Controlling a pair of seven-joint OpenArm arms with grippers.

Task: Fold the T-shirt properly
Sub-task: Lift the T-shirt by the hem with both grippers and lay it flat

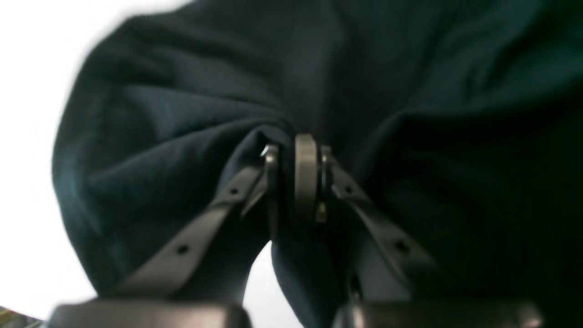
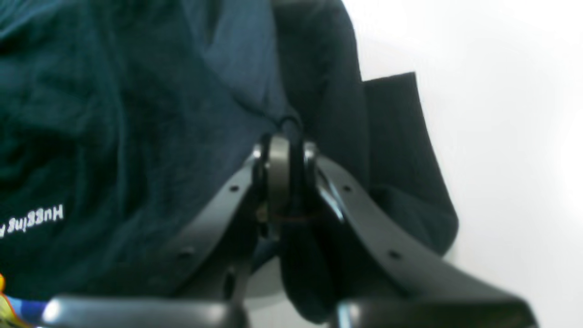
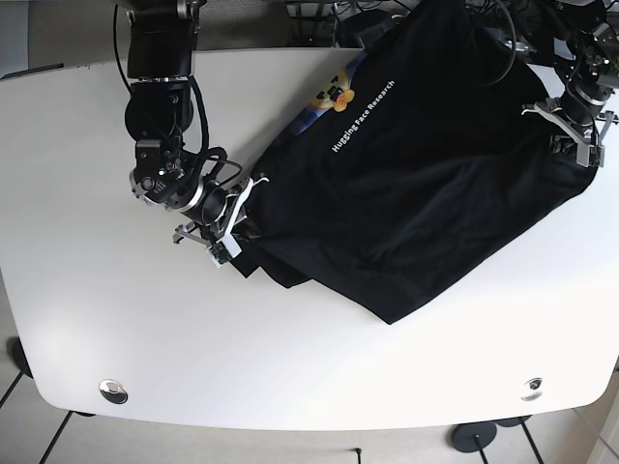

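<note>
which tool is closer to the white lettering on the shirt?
Right. The right tool grips the shirt's edge just below-left of the lettering; the left tool grips the far edge.

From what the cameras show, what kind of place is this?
Probably a robotics lab or workshop: a white table bearing a black T-shirt, tangled cables behind it, and a tiled floor below.

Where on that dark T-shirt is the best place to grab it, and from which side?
At its outer edges, from the two ends, I would judge. The T-shirt lies spread across the table, and the left gripper and right gripper are each shut on bunched fabric at opposite edges.
</note>
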